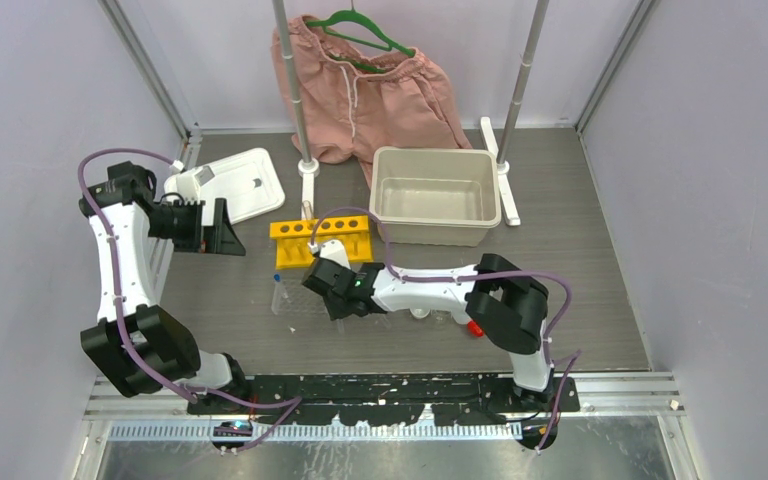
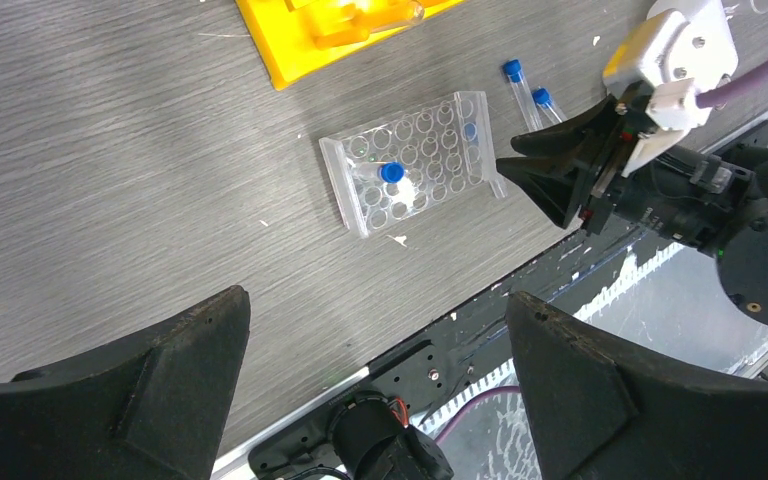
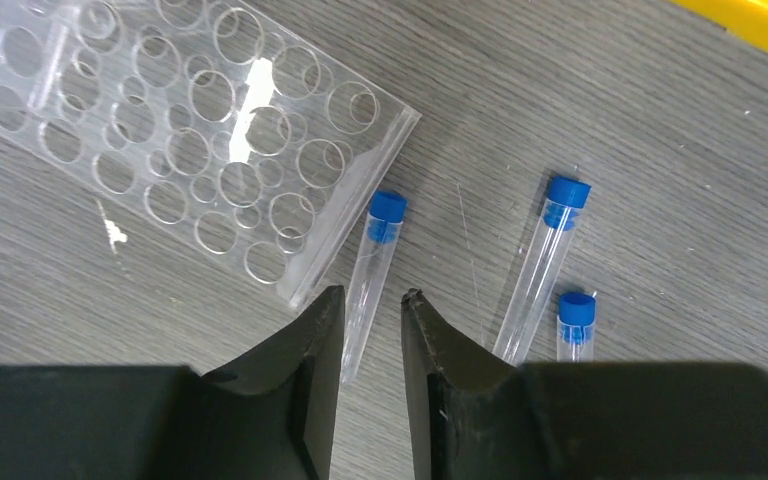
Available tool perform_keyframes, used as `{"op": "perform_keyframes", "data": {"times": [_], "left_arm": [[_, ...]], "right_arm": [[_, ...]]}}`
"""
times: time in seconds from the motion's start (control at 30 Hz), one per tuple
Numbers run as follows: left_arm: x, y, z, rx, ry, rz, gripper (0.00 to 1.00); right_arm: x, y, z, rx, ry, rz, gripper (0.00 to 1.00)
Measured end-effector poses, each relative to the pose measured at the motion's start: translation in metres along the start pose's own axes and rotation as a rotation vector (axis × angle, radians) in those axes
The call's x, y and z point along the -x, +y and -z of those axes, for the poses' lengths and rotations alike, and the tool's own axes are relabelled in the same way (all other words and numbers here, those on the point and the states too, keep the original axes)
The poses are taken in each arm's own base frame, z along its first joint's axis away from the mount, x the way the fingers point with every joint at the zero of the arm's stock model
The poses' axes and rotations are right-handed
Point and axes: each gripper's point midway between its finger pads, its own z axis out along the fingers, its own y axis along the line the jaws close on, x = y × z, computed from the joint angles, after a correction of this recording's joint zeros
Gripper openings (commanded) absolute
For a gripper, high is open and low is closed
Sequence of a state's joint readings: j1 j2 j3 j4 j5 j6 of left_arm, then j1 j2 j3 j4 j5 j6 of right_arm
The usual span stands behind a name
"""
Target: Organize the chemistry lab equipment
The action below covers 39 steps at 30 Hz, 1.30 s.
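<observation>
1. My right jaws stand narrow, 1 on each side of the pointed end of a tube [image 3: 372, 262]. It lies flat on the desk [image 3: 660, 150], just beside a corner of the grid rack [image 3: 190, 150]. I cannot tell whether they pinch it yet.
2. 2 more tubes [image 3: 543, 270] lie near it on the far side from the rack, blue caps pointing the same way. Another tube [image 2: 388, 173] sits on the grid rack; whether it stands upright I cannot tell.
3. My left jaws are spread wide and hold nothing, well above the desk.
4. I judge the tube light, stiff and smooth: thin clear plastic, round, so it may roll or squirt out of a grip.
5. The tapered tip looks like a poor hold. The straight body below the cap seems safer, with a gentle squeeze.
6. The likely step is to lift it and stand it in a rack hole; the yellow rack [image 1: 322, 238] is nearby too.
</observation>
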<state>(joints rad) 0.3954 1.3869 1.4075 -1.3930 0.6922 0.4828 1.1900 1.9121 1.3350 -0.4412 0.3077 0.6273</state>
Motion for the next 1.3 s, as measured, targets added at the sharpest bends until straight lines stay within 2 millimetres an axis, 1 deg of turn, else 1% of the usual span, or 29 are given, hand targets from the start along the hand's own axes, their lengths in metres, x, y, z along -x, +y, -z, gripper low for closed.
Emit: {"op": "perform_keyframes", "data": {"times": [0.17,0.37,0.5,0.67,0.8,0.87,0.97,1.0,1.07,1.13,1.2,1.3], "left_arm": [[0.000,0.000,0.000,0.000,0.000,0.000,1.00],[0.000,0.000,0.000,0.000,0.000,0.000,1.00],[0.000,0.000,0.000,0.001,0.000,-0.003,1.00],[0.000,0.001,0.000,0.004,0.002,-0.019,1.00],[-0.001,0.002,0.000,0.006,0.004,-0.023,1.00],[-0.001,0.002,0.000,0.005,0.004,-0.023,1.00],[0.000,0.000,0.000,-0.008,-0.002,-0.030,0.99],[0.000,-0.001,-0.001,-0.016,-0.004,-0.035,0.98],[0.000,-0.005,-0.001,-0.036,-0.009,-0.043,0.96],[0.000,-0.010,-0.001,-0.062,-0.013,-0.049,0.93],[-0.001,-0.017,0.000,-0.097,-0.018,-0.056,0.91],[-0.003,-0.033,0.002,-0.173,-0.027,-0.077,0.88]], "right_arm": [[-0.009,-0.003,-0.008,-0.013,0.023,0.008,0.33],[-0.011,-0.005,-0.014,-0.018,0.027,0.006,0.33],[-0.015,-0.009,-0.023,-0.032,0.041,0.002,0.31],[-0.011,-0.013,-0.026,-0.038,0.036,-0.015,0.19],[-0.007,-0.021,-0.027,-0.051,0.034,-0.034,0.06],[-0.006,-0.027,-0.026,-0.060,0.038,-0.039,0.02],[-0.003,-0.035,-0.018,-0.073,0.043,-0.042,0.01],[0.001,-0.035,-0.012,-0.070,0.036,-0.047,0.01],[0.017,-0.033,0.004,-0.051,0.004,-0.061,0.01],[0.043,-0.023,0.022,-0.011,-0.053,-0.081,0.01],[0.079,-0.006,0.046,0.056,-0.140,-0.112,0.01],[0.139,0.023,0.085,0.172,-0.295,-0.174,0.01]]}}
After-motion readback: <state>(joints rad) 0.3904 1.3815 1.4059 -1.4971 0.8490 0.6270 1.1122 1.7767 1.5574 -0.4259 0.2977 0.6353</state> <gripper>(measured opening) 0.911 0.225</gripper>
